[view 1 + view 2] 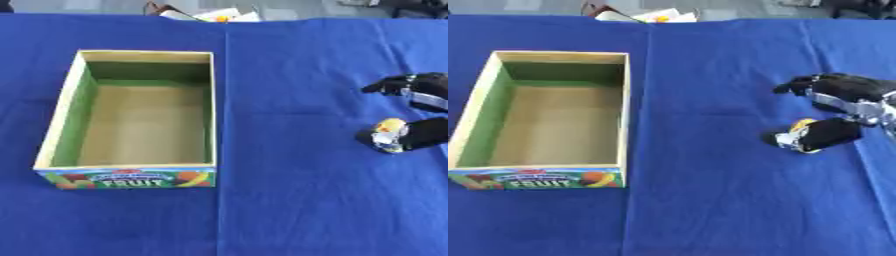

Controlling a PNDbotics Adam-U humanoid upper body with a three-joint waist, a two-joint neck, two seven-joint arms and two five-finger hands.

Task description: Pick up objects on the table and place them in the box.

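Note:
A wooden box [213,115] with green inner walls and a "FRUIT" label on its front stands on the left of the blue cloth; nothing shows inside it. At the right edge, a small yellow and white object [389,134] lies on the cloth. My right hand [843,88] comes in from the right above it. The black thumb [833,133] hovers above the object, while the curled fingers [802,86] hover well behind it, apart from it. My left hand shows in neither view.
The blue cloth [297,200] covers the whole table, with a straight crease running down just right of the box. White papers and something orange [220,16] lie beyond the far edge.

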